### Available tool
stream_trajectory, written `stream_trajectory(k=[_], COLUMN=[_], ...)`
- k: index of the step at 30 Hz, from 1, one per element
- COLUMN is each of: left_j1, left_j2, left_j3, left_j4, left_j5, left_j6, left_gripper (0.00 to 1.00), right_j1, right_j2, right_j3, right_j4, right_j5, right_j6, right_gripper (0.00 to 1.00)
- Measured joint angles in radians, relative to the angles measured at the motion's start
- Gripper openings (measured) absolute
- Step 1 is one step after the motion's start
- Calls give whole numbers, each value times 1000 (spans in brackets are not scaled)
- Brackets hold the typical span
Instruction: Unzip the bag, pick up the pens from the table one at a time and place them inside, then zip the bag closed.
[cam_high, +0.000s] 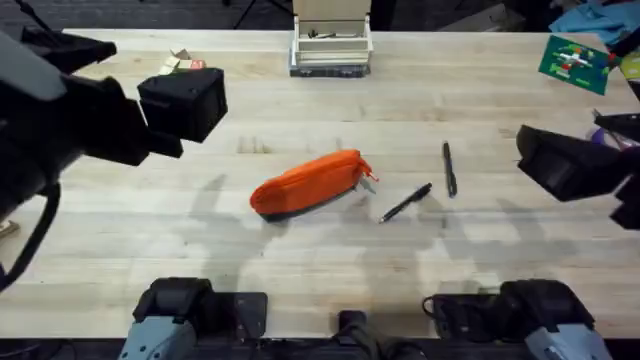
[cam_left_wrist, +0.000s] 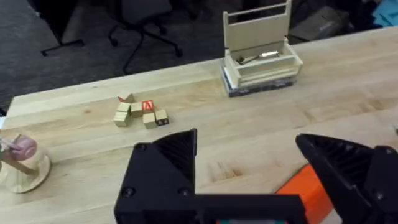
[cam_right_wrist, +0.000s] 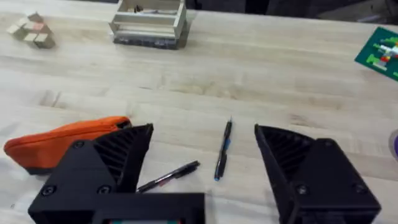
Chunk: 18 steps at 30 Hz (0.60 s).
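orange bag (cam_high: 308, 184) lying zipped mid-table (cam_high: 200, 240), two black pens (cam_high: 405, 203) just beside it, left gripper (cam_left_wrist: 249, 168) spread wide, right gripper (cam_right_wrist: 202, 162) spread too, both holding nothing

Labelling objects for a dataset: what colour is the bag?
Orange, with a dark underside; the bag shows best in the overhead view.

Matte black angular gripper (cam_right_wrist: 202, 168) fingers (cam_right_wrist: 118, 158) with ribbed inner faces, small screws, grey-blue arm bases (cam_high: 165, 335)

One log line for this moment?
bag: on table | pens: two, beside bag | left claw: open | right claw: open
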Motion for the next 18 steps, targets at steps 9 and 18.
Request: stream_trajectory(k=[9, 18], left_j1=[0, 0], left_j2=[35, 35], left_j3=[42, 42], left_j4=[-160, -390], left_j5=[72, 178], left_j6=[194, 592], left_gripper=[993, 993], right_j1=[0, 0], right_j2=[14, 14], right_j3=[37, 37], right_j4=[-41, -42], right_j5=[-1, -1], right_j6=[-4, -4], right_gripper=[998, 997])
